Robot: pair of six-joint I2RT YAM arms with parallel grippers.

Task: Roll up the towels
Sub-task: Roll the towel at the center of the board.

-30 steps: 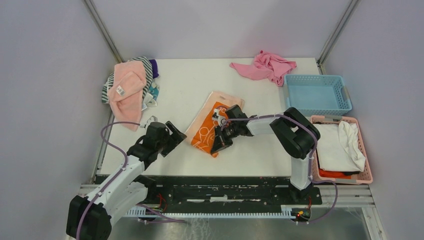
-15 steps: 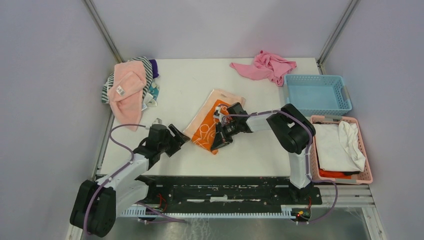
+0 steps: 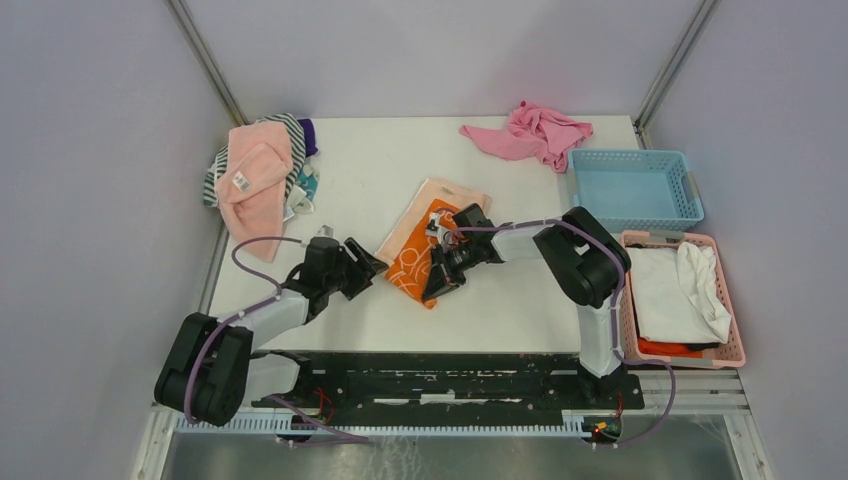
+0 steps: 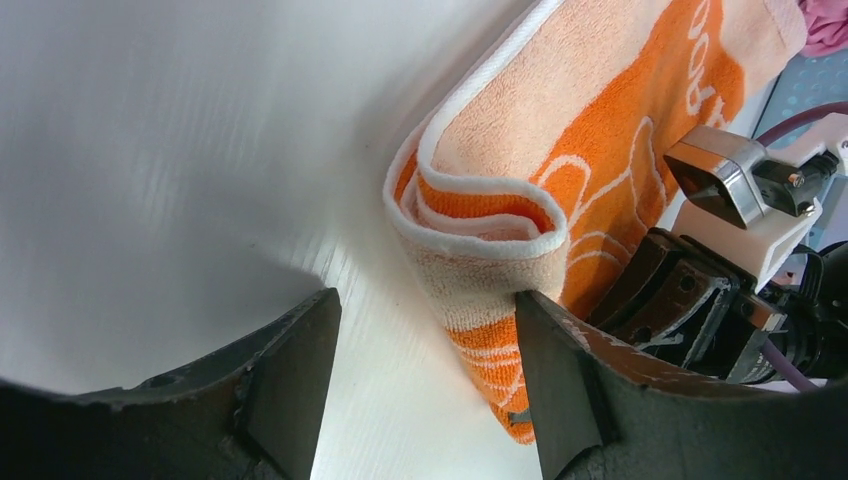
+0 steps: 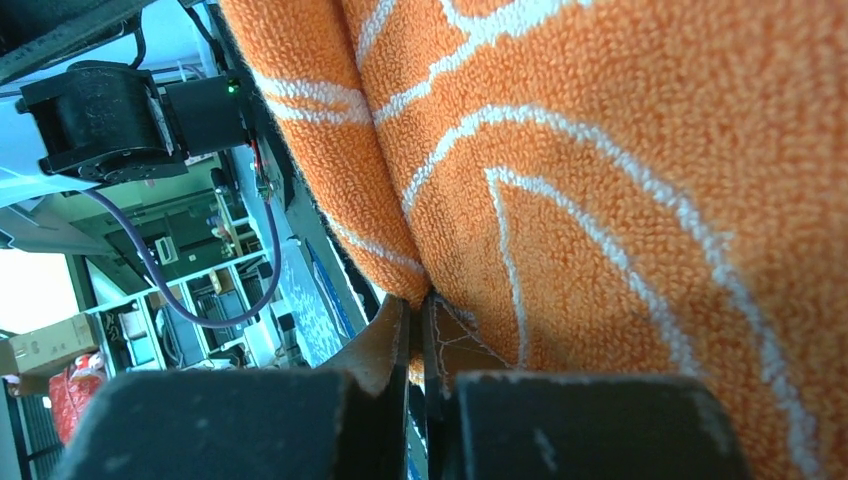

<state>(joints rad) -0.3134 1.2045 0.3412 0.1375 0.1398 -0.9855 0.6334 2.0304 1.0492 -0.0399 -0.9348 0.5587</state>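
Orange towel [image 3: 412, 260] at centre of table [image 3: 520, 310], left end curled; right gripper [image 5: 420, 310] clenched on its near edge, apparently anchoring it; left gripper [image 4: 422, 310], jaws apart, straddles the curl; pink towel [image 3: 250, 175] far left

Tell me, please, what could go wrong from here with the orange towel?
1. The right claw is shut on only a thin edge of the orange towel, so the cloth may slip out under a pull.
2. The open left claw straddles the towel's loosely folded end; closing there may catch just the outer layer, and the fold could spring open.
3. Both claws work close together over the towel, so they might bump.
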